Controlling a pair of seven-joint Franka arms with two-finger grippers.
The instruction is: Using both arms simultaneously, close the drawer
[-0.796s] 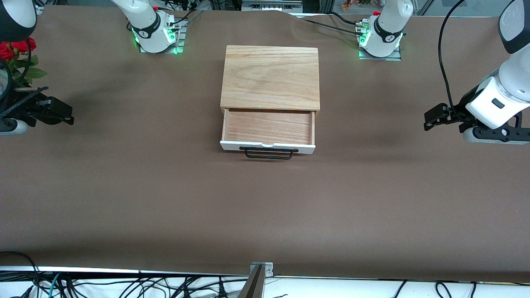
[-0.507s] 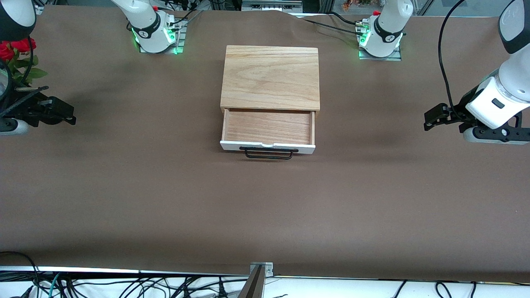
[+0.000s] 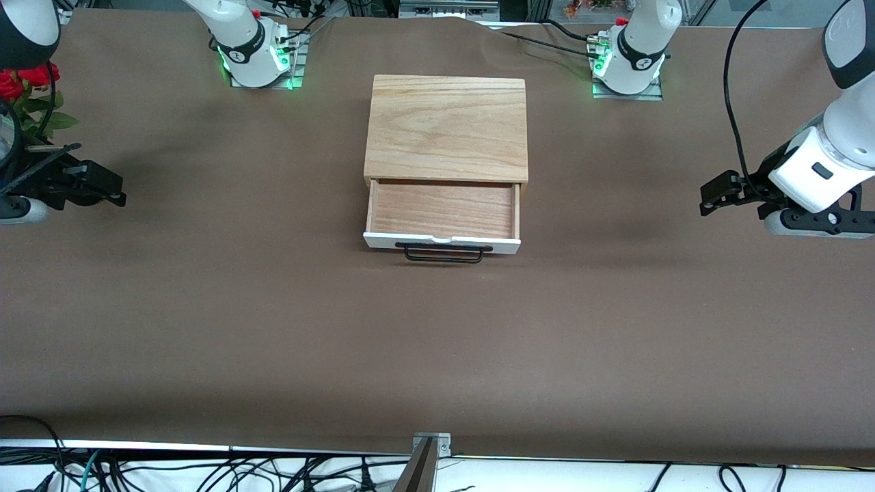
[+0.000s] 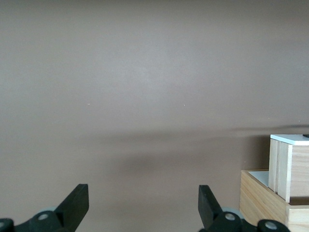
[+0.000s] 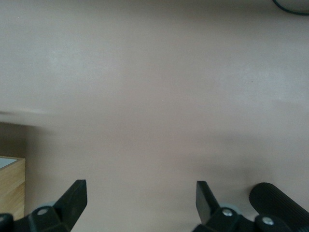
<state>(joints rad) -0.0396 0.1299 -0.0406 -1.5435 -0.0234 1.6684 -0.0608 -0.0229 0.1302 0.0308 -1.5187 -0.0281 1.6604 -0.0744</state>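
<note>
The drawer (image 3: 443, 212) stands pulled out of a small light-wood box (image 3: 447, 128) at the table's middle. Its white front panel and black wire handle (image 3: 443, 253) face the front camera, and the tray is empty. My left gripper (image 3: 714, 195) is open and empty over bare table at the left arm's end, apart from the drawer. Its wrist view shows both fingers wide apart (image 4: 143, 203) and the box's corner (image 4: 282, 191). My right gripper (image 3: 113, 193) is open and empty over the table at the right arm's end; its wrist view (image 5: 141, 199) shows the same.
Red flowers (image 3: 20, 85) with green leaves stand at the right arm's end of the table. The two arm bases (image 3: 254, 51) (image 3: 629, 58) sit farther from the front camera than the box. Brown cloth covers the table (image 3: 437, 342). Cables hang under its near edge.
My right gripper has shifted very slightly toward the drawer. The left arm and the drawer have not moved.
</note>
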